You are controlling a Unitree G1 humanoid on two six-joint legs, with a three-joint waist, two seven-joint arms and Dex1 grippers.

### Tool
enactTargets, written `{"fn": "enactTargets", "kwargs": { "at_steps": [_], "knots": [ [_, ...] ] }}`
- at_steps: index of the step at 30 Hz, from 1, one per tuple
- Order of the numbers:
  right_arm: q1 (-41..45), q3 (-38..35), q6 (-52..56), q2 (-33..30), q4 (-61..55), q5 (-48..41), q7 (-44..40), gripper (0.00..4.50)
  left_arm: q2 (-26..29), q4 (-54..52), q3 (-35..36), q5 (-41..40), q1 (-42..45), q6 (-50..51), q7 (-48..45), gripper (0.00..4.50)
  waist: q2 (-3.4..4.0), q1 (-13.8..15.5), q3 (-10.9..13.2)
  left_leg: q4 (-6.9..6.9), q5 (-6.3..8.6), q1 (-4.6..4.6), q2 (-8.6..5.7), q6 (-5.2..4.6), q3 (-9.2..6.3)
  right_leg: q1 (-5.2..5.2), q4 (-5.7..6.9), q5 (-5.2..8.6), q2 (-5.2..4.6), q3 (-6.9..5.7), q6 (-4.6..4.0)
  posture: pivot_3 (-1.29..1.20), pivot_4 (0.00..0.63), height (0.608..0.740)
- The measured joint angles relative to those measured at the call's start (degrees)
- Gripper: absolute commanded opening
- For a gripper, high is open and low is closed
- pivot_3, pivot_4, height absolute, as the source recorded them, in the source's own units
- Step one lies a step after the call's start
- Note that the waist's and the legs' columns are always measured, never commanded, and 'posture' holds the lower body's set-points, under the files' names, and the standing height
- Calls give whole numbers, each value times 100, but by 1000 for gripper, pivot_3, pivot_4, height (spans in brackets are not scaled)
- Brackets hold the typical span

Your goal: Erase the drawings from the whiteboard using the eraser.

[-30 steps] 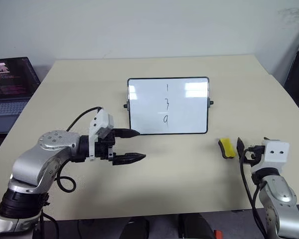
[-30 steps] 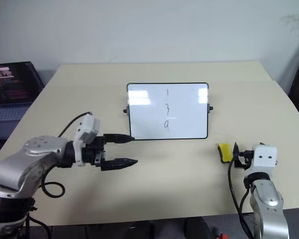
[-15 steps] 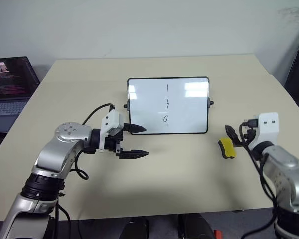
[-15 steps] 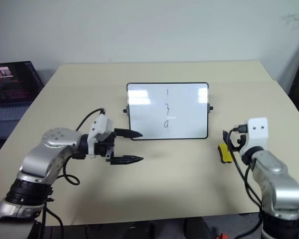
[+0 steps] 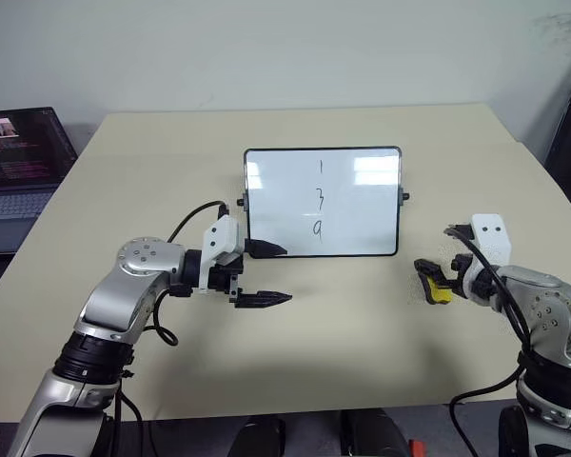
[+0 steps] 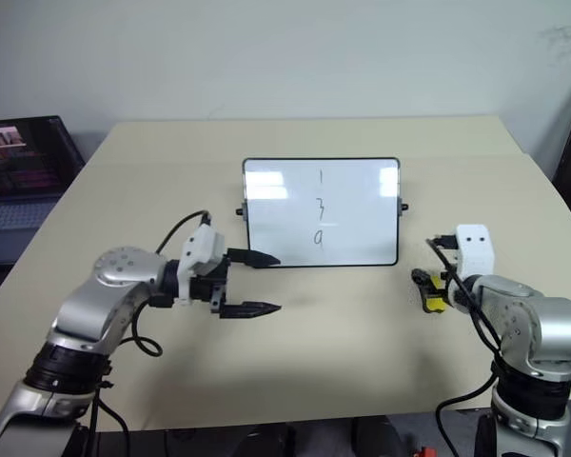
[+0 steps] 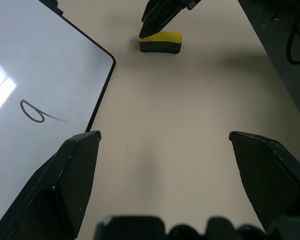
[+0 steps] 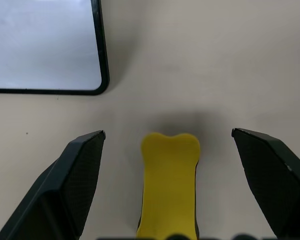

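Since one second ago the right gripper has swung forward and tipped down over the eraser, which lies on the table just right of the whiteboard. Its jaws stand wide on both sides of the yellow block, not yet touching, probably to pinch it. The drawings are intact. The left gripper, also spread and empty, hovers at the board's lower left corner, perhaps to steady it.

Left gripper points sideways to the right, fingers spread; right gripper angles downward, jaws wide apart.
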State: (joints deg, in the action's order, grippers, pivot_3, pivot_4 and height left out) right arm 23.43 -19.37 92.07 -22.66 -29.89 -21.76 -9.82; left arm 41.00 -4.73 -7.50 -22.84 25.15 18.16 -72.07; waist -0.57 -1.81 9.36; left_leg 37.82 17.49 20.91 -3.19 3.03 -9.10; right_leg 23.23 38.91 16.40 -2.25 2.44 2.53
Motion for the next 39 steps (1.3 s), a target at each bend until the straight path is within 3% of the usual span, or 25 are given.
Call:
{"fn": "enactTargets", "kwargs": {
  "at_steps": [10,21,34,37,39],
  "knots": [
    [-262,-11,0,37,-65,-47,248,4451,-19,22,0,44,1,-25,-6,4500,0,-4,0,0,0,-1,0,0,1,0,1,0,0,1,0,0,150,740],
    [-325,-160,0,515,-77,-34,538,4451,-75,101,1,28,84,66,8,4500,0,-5,0,0,0,-2,0,0,1,0,3,0,2,0,0,0,150,740],
    [-251,-183,0,525,-17,23,653,4451,-68,99,13,28,139,134,9,4500,0,-7,0,1,0,-2,0,0,1,1,3,0,2,0,0,0,150,740],
    [-251,-183,0,527,-13,29,658,3865,-68,99,13,28,139,136,11,4500,0,-7,0,1,0,-2,0,0,3,1,3,0,2,1,0,0,150,740],
    [-249,-184,0,543,-10,31,671,3153,-68,99,13,28,139,135,12,4500,0,-7,0,1,0,-2,0,0,2,1,3,0,2,0,0,0,150,740]
  ]
}}
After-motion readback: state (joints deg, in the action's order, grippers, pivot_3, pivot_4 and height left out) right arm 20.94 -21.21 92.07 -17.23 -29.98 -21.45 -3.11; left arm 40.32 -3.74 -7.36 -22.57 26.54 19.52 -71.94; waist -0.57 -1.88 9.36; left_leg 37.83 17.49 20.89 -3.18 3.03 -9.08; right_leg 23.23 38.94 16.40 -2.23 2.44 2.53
